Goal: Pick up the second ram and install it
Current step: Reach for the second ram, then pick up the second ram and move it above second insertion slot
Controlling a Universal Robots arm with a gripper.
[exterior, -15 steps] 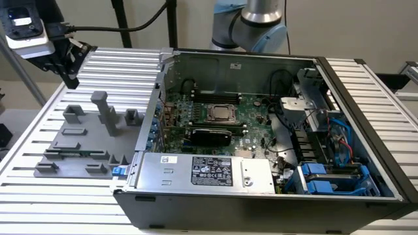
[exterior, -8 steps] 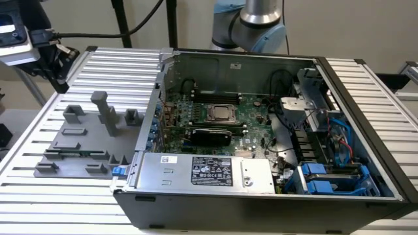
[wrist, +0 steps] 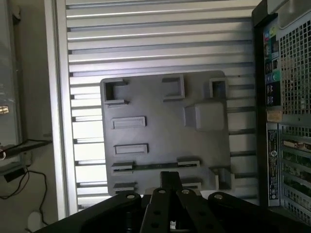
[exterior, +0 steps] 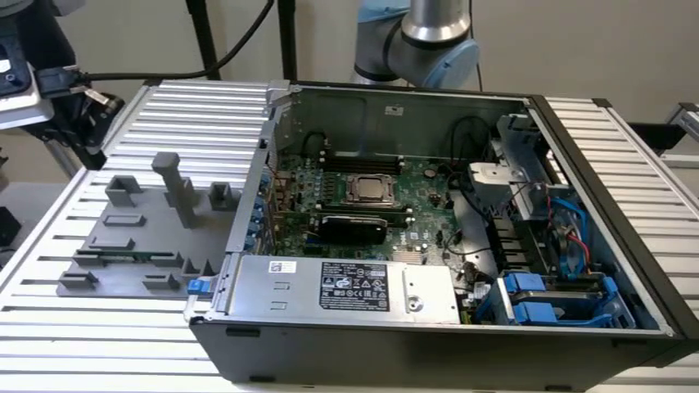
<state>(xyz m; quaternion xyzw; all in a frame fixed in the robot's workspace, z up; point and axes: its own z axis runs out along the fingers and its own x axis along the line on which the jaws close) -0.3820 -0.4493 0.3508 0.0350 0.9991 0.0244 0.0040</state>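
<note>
The second ram (wrist: 154, 166) is a thin dark-green stick standing on edge between small grey holders on the grey plastic tray (wrist: 165, 131). In the exterior view the ram (exterior: 129, 257) sits near the front of the tray (exterior: 142, 237), to the exterior view's left of the open computer case. My gripper (wrist: 170, 175) hangs above the tray, its black tip well clear of the ram and not touching it. Inside the case, the long black memory slots (exterior: 366, 161) lie behind the processor socket (exterior: 372, 190).
The open case (exterior: 437, 246) holds the motherboard, a silver power supply (exterior: 339, 285), cables and blue drive bays (exterior: 546, 299). A tall grey post (exterior: 175, 188) rises from the tray. The ribbed metal table (exterior: 65, 327) surrounds everything. The case's perforated back panel (wrist: 286, 107) borders the tray.
</note>
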